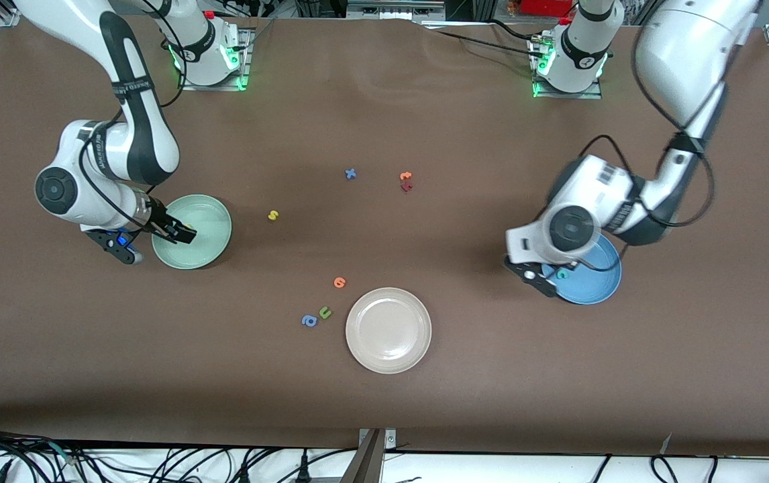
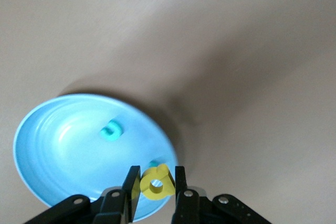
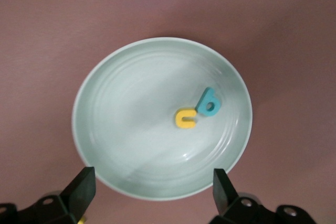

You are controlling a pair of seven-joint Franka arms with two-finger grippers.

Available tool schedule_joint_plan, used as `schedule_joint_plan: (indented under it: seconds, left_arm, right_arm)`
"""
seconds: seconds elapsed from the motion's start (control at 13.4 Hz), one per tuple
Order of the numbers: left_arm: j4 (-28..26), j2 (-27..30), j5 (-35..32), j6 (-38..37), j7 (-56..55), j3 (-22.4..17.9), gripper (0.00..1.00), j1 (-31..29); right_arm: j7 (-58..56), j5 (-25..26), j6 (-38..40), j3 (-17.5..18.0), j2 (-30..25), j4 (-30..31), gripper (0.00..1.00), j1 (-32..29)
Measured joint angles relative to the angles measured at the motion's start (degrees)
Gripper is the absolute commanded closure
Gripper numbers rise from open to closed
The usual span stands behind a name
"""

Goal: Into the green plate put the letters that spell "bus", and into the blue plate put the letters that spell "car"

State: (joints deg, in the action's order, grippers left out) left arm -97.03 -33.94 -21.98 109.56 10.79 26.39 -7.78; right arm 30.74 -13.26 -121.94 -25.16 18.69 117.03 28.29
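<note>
The green plate point(image 1: 209, 216) lies at the right arm's end of the table and holds a yellow u point(image 3: 186, 119) touching a teal b point(image 3: 209, 103). My right gripper point(image 1: 182, 234) hangs over the plate point(image 3: 131, 108), open and empty. A yellow s point(image 1: 273, 215) lies on the bare table beside the green plate. The blue plate point(image 1: 600, 282) at the left arm's end holds a teal c point(image 1: 562, 274). My left gripper point(image 2: 155, 184) hovers over that plate's rim point(image 2: 58, 150), shut on a yellow a point(image 2: 156, 183). The c point(image 2: 111, 131) shows in the plate, and a teal scrap point(image 2: 154, 164) peeks from under the a.
A beige plate point(image 1: 388, 330) sits near the front camera. Beside it lie an orange letter point(image 1: 339, 282), a green u point(image 1: 325, 312) and a blue a point(image 1: 309, 320). Nearer the robots lie a blue x point(image 1: 350, 174) and stacked orange and dark red letters point(image 1: 406, 181).
</note>
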Motion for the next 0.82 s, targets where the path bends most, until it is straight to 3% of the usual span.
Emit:
schedule_joint_plan:
  seconds: [0.07,0.52,0.82]
  left_arm:
    - [-0.29,-0.08,0.43,0.00,2.42,0.02,0.00,-1.89]
    - [-0.38,-0.16,2.66,-0.04,4.95,1.78,0.00,-3.60]
    - [1.58,5.56,7.29,-5.25,4.19,2.24,0.00,-3.63]
  right_arm:
    - [0.20,0.00,0.37,0.00,-0.21,-0.21,0.01,0.00]
    - [4.39,-0.02,0.53,1.53,-0.28,-0.29,0.01,0.61]
    - [8.96,-0.02,0.53,3.85,-0.79,-1.23,0.01,1.65]
